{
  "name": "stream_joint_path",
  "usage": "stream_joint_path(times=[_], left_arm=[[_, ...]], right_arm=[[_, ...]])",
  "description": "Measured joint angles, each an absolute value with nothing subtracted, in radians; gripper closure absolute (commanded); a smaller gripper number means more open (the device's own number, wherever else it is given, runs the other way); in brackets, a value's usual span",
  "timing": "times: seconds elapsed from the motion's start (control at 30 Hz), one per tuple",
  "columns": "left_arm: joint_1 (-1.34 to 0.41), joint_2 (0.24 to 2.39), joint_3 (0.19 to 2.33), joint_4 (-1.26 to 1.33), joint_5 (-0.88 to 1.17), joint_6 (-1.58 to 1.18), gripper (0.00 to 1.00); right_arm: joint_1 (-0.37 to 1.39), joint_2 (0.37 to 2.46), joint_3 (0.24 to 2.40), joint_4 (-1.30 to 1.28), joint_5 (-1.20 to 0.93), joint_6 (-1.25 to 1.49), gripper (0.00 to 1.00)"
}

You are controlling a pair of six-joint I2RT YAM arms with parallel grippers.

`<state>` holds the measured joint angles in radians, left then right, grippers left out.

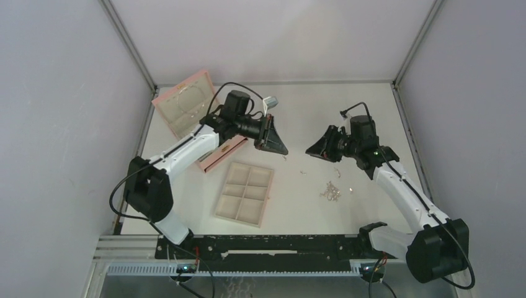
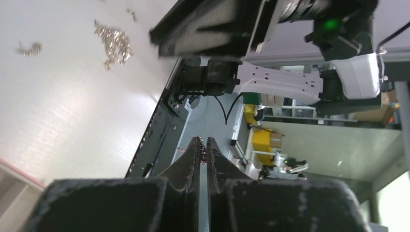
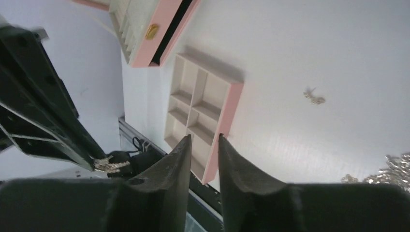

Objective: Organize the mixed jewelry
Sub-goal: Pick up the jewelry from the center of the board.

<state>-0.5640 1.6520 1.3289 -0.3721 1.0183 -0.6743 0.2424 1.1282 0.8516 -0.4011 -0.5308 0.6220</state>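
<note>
Left pincer (image 1: 284,151) clamped on silver piece (image 3: 110,165), mid-air, facing right pincer (image 1: 309,151), which is slightly apart and empty. Other jewelry (image 1: 330,191) lies on surface (image 1: 310,112). Next, I reckon: open left pincer up here, release piece.

Open pink box (image 1: 184,108) lies near compartment tray (image 1: 245,194).

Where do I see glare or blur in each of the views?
Left wrist view: a bright glare patch on the table; the left gripper, pinching a jewelry piece, is soft near the lens. Right wrist view: right gripper dark and blurred, tray sharp. Top view: even light, soft shadows.
</note>
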Motion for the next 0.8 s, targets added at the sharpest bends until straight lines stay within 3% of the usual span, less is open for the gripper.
stream_joint_path(times=[0.07,0.27,0.37,0.43,0.6,0.7,0.8], left_arm=[[-0.563,1.639,1.355,-0.359,1.032,-0.641,1.0],[-0.561,1.639,1.418,-0.31,1.032,-0.575,0.98],[-0.561,1.639,1.423,-0.282,1.017,-0.552,0.88],[-0.561,1.639,1.423,-0.271,0.988,-0.538,0.86],[-0.566,1.633,1.415,-0.22,0.861,-0.485,0.9],[-0.573,1.6,1.377,-0.17,0.797,-0.418,0.96],[-0.581,1.563,1.341,-0.121,0.767,-0.357,1.0]], right_arm=[[0.284,1.111,0.852,-0.4,-0.517,0.704,0.5],[0.346,1.013,0.852,-0.373,-0.484,0.87,0.5],[0.347,0.978,0.852,-0.358,-0.472,0.941,0.46],[0.347,0.967,0.852,-0.35,-0.472,0.979,0.44],[0.342,0.944,0.852,-0.322,-0.477,1.05,0.5],[0.335,0.938,0.852,-0.296,-0.48,1.096,0.44],[0.334,0.939,0.852,-0.279,-0.48,1.135,0.48]])
